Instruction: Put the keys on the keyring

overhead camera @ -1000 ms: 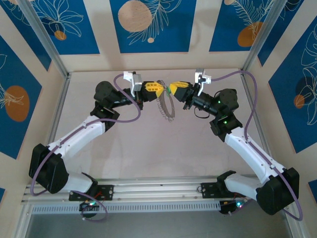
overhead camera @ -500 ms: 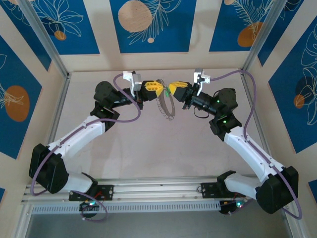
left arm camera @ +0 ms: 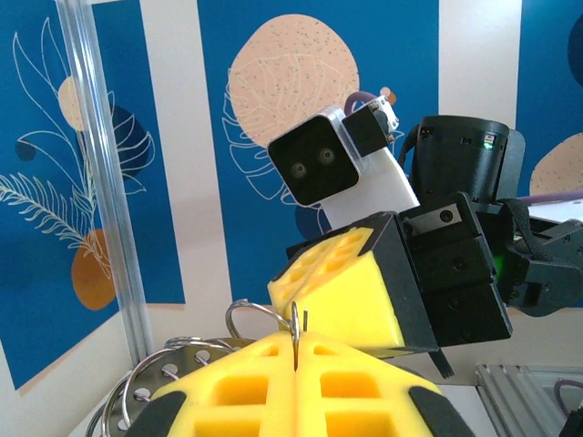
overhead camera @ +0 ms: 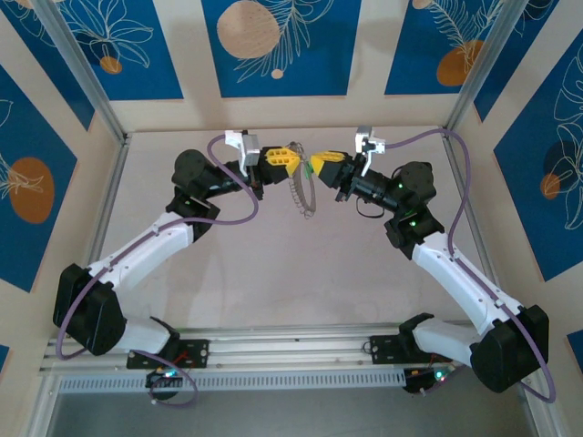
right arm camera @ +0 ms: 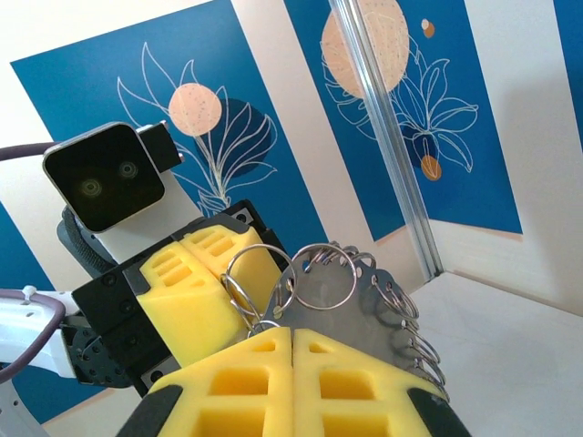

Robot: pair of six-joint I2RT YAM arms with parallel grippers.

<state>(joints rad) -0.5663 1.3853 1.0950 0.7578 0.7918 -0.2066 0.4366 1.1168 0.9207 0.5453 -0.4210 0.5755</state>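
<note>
One keyring (overhead camera: 301, 193) hangs from the clenched left pincer (overhead camera: 295, 156); right pincer (overhead camera: 313, 166), clenched too, touches it.

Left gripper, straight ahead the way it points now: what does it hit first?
Most likely the yellow fingers of the right gripper, close ahead. A loop of the keyring sits between the two, so it may touch first; depth is unclear.

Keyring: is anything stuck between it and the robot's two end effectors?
Nothing visible is. The keyring hangs in the air between them. The left end effector is shut on one of its thin rings, and the right end effector is shut with its tips right against the rings.
</note>
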